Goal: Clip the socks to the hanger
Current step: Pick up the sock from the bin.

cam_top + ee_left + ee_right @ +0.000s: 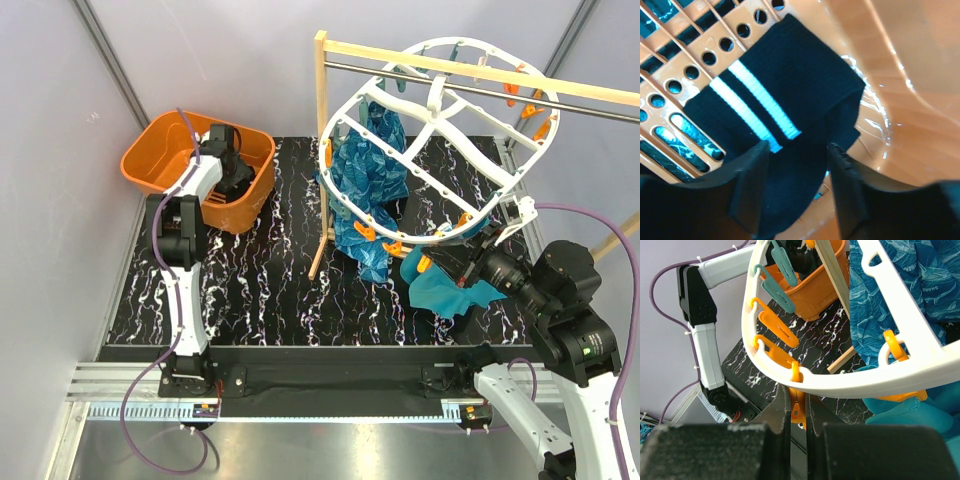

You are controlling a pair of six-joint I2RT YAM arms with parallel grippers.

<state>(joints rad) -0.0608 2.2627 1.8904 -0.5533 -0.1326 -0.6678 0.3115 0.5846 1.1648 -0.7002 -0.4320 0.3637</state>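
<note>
A black sock (790, 85) with two white stripes lies on the slotted floor of the orange basket (920, 100). My left gripper (797, 150) reaches down into the basket (150, 160). It stands open, a finger on each side of the sock's lower end. The white oval hanger (440, 130) hangs tilted from the rod at the back right. My right gripper (798, 395) sits just under the hanger's near rim (865, 380), shut on an orange clip (799, 407) that hangs from it. In the top view the right gripper (450, 262) is at the hanger's lower edge.
A blue patterned cloth (365, 170) and a teal cloth (445, 292) hang clipped from the hanger. The wooden rack (322, 150) with its metal rod stands on the black marbled table (270, 280). Grey walls close in the left and the back.
</note>
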